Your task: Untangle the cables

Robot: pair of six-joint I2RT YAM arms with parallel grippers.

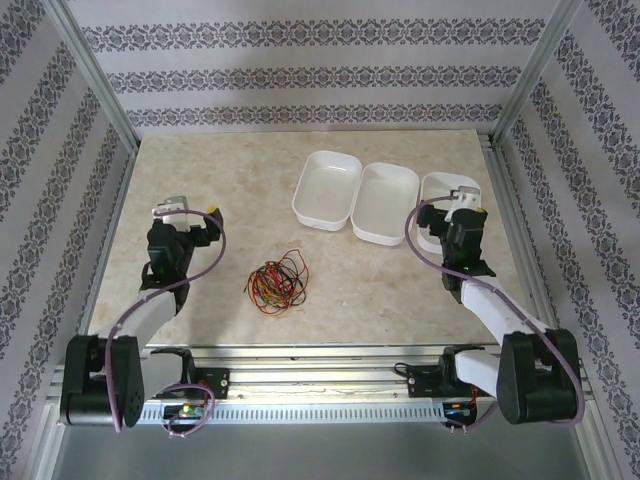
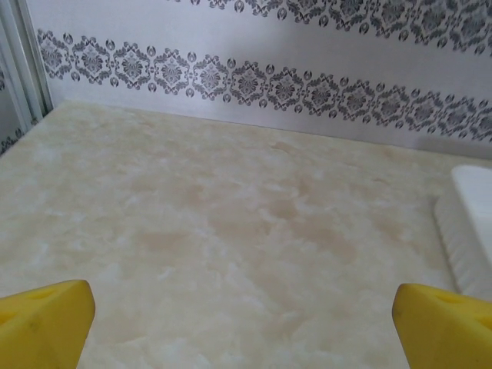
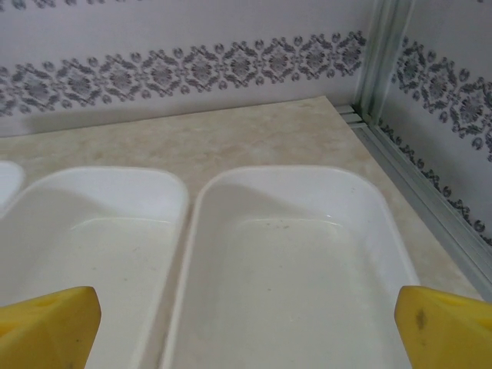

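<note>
Top external view puts the cables (image 1: pixel 277 283) as 1 roundish tangle (no clear long axis) near the table's (image 1: pixel 200 160) near edge, just left of its middle. My left gripper (image 1: pixel 192 209) is nearer; the tangle lies to its right, back toward that edge. My right gripper (image 1: pixel 467 200) hangs over the rightmost of 3 white trays (image 1: pixel 328 190), well apart. Wrist views add that both pairs of yellow fingertips (image 2: pixel 46 323) are spread wide, holding nothing.
</note>
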